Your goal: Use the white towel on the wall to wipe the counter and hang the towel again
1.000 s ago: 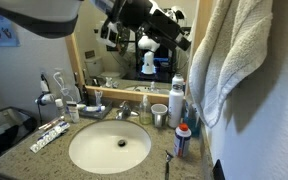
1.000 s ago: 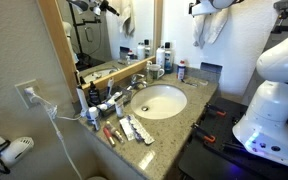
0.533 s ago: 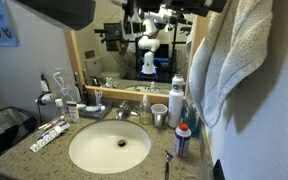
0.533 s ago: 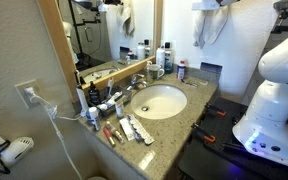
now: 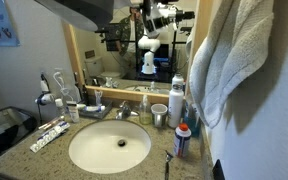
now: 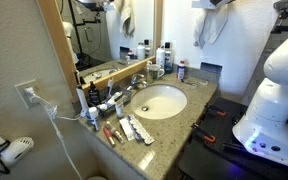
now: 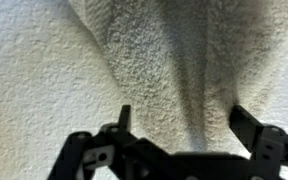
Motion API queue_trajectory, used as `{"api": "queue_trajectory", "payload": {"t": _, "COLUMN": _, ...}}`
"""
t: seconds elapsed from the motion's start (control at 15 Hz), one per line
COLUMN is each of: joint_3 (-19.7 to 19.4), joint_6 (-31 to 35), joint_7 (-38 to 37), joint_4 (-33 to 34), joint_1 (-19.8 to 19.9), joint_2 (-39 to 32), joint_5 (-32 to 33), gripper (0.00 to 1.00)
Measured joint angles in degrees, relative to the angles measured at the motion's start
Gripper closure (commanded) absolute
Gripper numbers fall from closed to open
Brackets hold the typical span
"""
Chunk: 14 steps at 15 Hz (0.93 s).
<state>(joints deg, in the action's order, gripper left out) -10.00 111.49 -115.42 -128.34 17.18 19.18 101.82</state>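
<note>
Wrist view: my gripper (image 7: 179, 115) open, empty, at lower centre of frame. Towel (image 7: 174, 45) dead ahead at upper centre, hanging against wall (image 7: 34, 80), folds vertical, main fold in line with gap between jaws. Exterior view: towel (image 5: 229, 60) upper right, above counter (image 5: 44, 150). Judged next: straight advance, close on fold.

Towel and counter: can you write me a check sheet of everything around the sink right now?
Surface: counter speckled, sink empty.
Job's things: towel hangs on the wall, not yet taken down.
Clutter: bottle, cup and tubes crowd around the sink.
Grippers: pincer open, its fingers on either side of a towel fold.
Cables: white cord hangs from the outlet.
Surroundings: mirror behind the counter, hair dryer low at the side.
</note>
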Motion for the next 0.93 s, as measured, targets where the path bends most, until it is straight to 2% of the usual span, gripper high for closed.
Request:
{"api": "queue_trajectory", "payload": {"t": 0.07, "joint_3": -0.62, "joint_6": -1.18, "joint_7": -0.53, "joint_4": 0.38, "joint_1": -0.56, "joint_2": -0.64, "joint_5": 0.56, "gripper": 0.26}}
{"api": "queue_trajectory", "payload": {"t": 0.2, "joint_3": -1.56, "joint_6": -2.95, "joint_7": -0.90, "joint_4": 1.00, "joint_1": -1.40, "joint_2": -1.66, "joint_5": 1.28, "gripper": 0.32}}
{"api": "queue_trajectory", "payload": {"t": 0.73, "joint_3": -2.34, "joint_6": -5.42, "joint_7": -0.90, "joint_4": 1.61, "joint_1": -3.23, "joint_2": -3.25, "joint_5": 1.91, "gripper": 0.95}}
{"api": "queue_trajectory", "payload": {"t": 0.8, "joint_3": -2.34, "joint_6": -5.46, "joint_7": -0.90, "joint_4": 1.61, "joint_1": -3.49, "joint_2": -3.35, "joint_5": 1.91, "gripper": 0.99}}
{"api": "queue_trajectory", "payload": {"t": 0.93, "joint_3": -2.34, "joint_6": -5.56, "joint_7": -0.90, "joint_4": 1.61, "joint_1": -3.99, "joint_2": -3.50, "joint_5": 1.91, "gripper": 1.00}}
